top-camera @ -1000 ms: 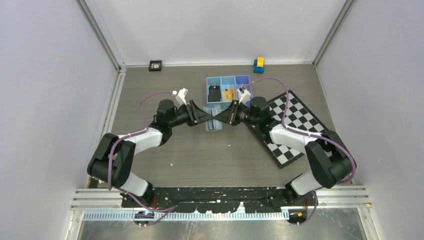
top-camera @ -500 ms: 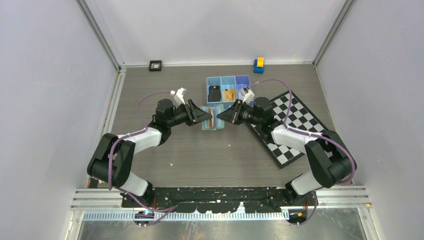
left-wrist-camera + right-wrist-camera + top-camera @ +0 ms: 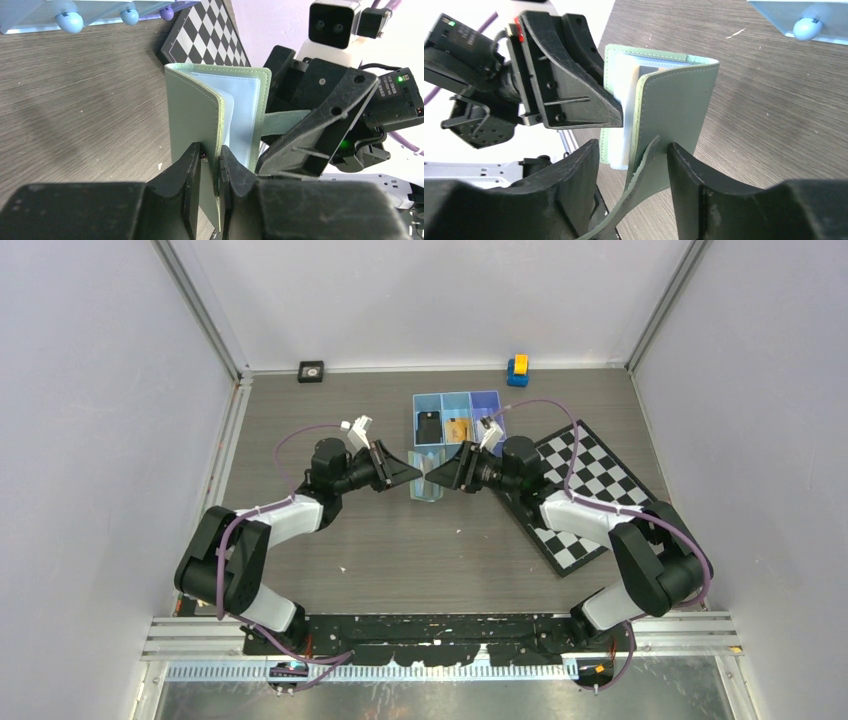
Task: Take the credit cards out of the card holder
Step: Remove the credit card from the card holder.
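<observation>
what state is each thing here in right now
sage-green folding card holder: half open, held on edge
left gripper: shut on one cover
right gripper: open, astride the other cover and tab
black credit card: out, lying in blue three-compartment tray, left compartment
gold-orange credit card: out, in the middle compartment

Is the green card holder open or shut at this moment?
Partly open: the card holder has two green covers standing apart, pale blue inner faces showing between them.
</observation>
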Action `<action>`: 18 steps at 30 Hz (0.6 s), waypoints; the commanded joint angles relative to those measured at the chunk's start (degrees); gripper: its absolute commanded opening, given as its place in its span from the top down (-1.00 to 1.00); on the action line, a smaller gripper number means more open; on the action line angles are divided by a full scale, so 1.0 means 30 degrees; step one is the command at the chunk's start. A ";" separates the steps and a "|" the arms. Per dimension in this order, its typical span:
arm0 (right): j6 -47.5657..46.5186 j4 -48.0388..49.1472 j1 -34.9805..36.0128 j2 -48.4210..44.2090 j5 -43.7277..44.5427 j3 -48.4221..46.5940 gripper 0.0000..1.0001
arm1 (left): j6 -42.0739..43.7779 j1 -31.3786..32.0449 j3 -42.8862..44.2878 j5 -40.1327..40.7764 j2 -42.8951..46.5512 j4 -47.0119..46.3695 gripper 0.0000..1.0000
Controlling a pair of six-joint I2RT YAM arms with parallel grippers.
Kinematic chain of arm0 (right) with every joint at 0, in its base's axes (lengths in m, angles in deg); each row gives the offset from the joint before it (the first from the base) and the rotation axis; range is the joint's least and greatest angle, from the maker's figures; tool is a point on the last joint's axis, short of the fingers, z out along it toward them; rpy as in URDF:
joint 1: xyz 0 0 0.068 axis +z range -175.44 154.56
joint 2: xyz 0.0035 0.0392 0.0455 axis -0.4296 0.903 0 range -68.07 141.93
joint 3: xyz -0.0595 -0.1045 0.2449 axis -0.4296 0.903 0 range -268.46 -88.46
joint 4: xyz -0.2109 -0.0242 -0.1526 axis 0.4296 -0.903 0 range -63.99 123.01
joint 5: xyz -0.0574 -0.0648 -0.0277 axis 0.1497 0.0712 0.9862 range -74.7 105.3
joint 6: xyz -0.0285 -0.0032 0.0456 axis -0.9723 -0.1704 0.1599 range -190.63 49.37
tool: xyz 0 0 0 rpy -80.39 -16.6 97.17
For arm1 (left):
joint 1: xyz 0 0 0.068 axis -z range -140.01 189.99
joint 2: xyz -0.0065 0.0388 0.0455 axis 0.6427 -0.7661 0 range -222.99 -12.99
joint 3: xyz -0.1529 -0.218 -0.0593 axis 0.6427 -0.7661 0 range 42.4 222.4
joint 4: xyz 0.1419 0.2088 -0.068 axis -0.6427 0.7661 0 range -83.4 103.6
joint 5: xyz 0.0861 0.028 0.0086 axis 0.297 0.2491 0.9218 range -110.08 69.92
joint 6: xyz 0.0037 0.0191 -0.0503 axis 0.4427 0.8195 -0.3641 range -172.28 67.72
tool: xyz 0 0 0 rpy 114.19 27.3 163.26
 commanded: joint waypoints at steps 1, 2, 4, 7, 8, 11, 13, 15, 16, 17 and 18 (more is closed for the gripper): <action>-0.1979 -0.2004 0.0899 -0.0835 0.1408 -0.1319 -0.22 | -0.0053 -0.0061 0.0073 -0.0318 0.0127 -0.1197 0.73; -0.2394 -0.2619 0.1086 -0.0852 0.1792 -0.1503 -0.26 | -0.0087 -0.0061 0.0044 -0.0347 0.0177 -0.1275 0.75; -0.2780 -0.3478 0.1294 -0.0774 0.2383 -0.1810 -0.29 | -0.0132 -0.0061 -0.0014 -0.0339 0.0209 -0.1404 0.78; -0.3037 -0.4103 0.1470 -0.0493 0.2790 -0.2093 -0.32 | -0.0244 -0.0031 -0.0040 -0.0391 0.0164 -0.1609 0.79; -0.3058 -0.4166 0.1542 -0.0413 0.2792 -0.2201 -0.32 | -0.0304 -0.0031 -0.0062 -0.0412 0.0142 -0.1682 0.79; -0.3327 -0.4503 0.1801 -0.0204 0.3024 -0.2426 -0.27 | -0.0528 -0.0009 -0.0067 -0.0522 -0.0006 -0.1984 0.79; -0.3519 -0.4879 0.1917 -0.0128 0.3244 -0.2608 -0.16 | -0.0681 -0.0007 -0.0090 -0.0612 -0.0115 -0.2305 0.79; -0.3612 -0.5059 0.1993 -0.0044 0.3386 -0.2723 -0.13 | -0.0786 -0.0003 -0.0090 -0.0726 -0.0210 -0.2476 0.79; -0.3620 -0.5124 0.2029 0.0034 0.3442 -0.2759 -0.13 | -0.0821 0.0020 -0.0075 -0.0775 -0.0232 -0.2537 0.79; -0.3625 -0.5169 0.2048 0.0077 0.3487 -0.2797 -0.13 | -0.0833 0.0041 -0.0055 -0.0785 -0.0289 -0.2563 0.79; -0.3647 -0.5222 0.2047 0.0144 0.3509 -0.2853 -0.15 | -0.0856 0.0073 -0.0034 -0.0811 -0.0307 -0.2596 0.79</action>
